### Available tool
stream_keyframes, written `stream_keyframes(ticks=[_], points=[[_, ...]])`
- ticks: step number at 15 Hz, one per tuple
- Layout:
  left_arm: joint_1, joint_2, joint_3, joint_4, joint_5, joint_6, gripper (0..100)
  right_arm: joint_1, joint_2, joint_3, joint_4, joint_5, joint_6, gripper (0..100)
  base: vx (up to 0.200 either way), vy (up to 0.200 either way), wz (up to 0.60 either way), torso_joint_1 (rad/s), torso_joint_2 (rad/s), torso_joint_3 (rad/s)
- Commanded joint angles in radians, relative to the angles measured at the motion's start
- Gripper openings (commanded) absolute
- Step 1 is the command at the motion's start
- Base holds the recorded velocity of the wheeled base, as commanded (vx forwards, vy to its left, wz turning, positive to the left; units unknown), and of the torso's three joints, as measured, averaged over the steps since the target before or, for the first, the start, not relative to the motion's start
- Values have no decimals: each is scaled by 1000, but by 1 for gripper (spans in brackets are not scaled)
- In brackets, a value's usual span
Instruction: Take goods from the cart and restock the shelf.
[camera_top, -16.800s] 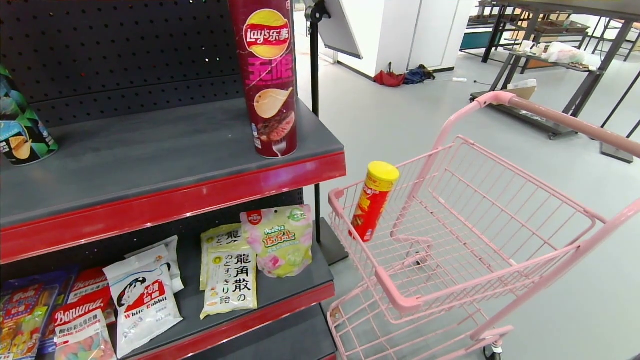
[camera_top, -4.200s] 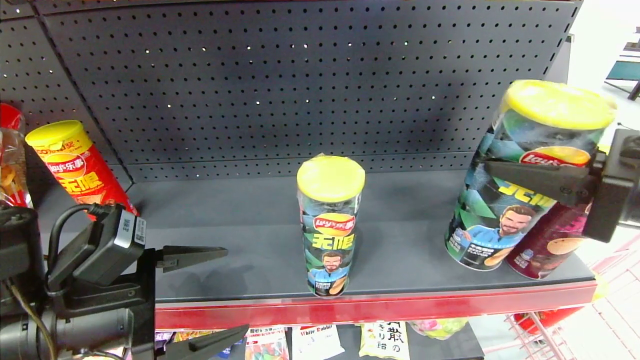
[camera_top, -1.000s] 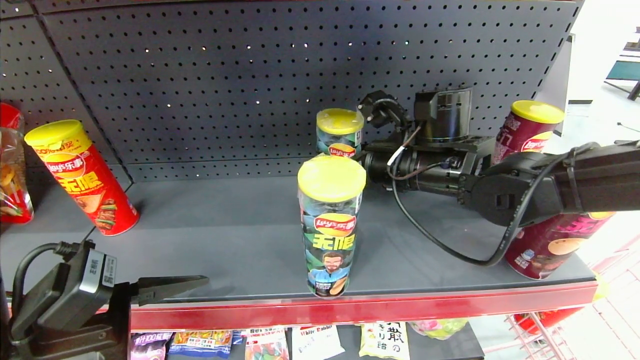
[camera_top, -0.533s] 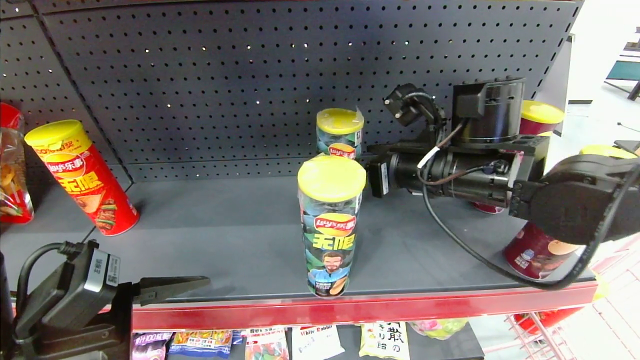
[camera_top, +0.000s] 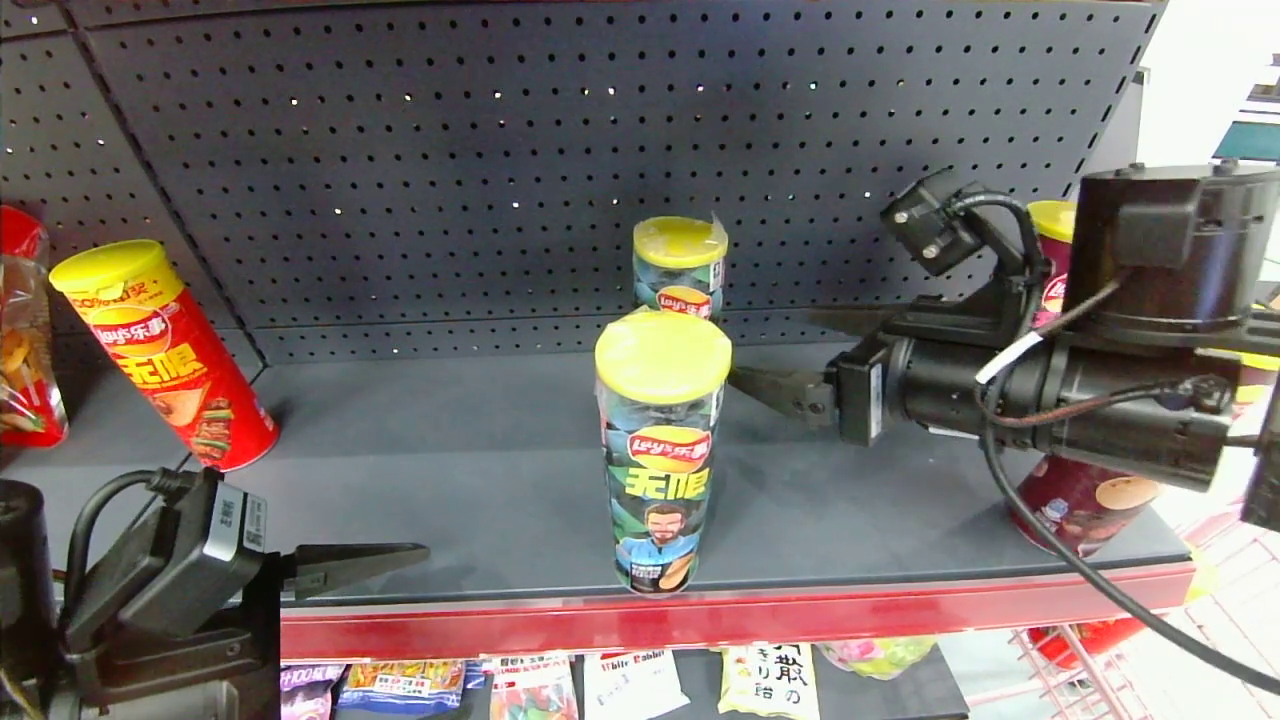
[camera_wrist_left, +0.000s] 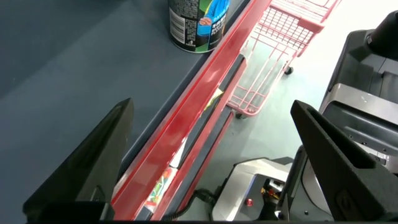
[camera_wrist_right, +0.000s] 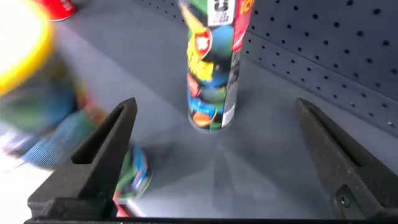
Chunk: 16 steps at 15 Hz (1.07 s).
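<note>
My right gripper, spread and empty, hangs just right of the near can; the far can stands behind it on the shelf. Any leftward swing could topple either can. My left gripper is spread too.

Count on the top shelf: 5 chip cans.
- 2 green: front green can and rear green can.
- 1 red can, at the left.
- 2 maroon, at the right: front maroon can and rear maroon can. The arm hid part of both.

There was also 1 red bag, cut off at the left edge.

On the lower shelf at least 6 snack packets showed, tops only.

1 pink cart, with 1 red item behind its wires, kind unclear.

2 claws: left claw and right claw, 2 fingers each.
</note>
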Motion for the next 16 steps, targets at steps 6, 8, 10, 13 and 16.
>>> stream_keyframes(ticks=[6,8,10,13,16], points=[[-1,93,-39,-1,39,2,100,23,-341,307,-3,-15,0,100,0,0,0,0,0,0],[-3,136,-63,-3,44,5,100,65,-490,434,2,-13,0,100,0,0,0,0,0,0],[-4,177,-85,-1,64,5,100,81,-607,515,2,-15,0,100,0,0,0,0,0,0],[-10,258,-118,-3,108,7,100,56,-732,554,6,-31,2,100,0,0,0,0,0,0],[-38,346,-201,-1,156,7,100,-66,-841,554,26,-88,6,100,0,0,0,0,0,0]])
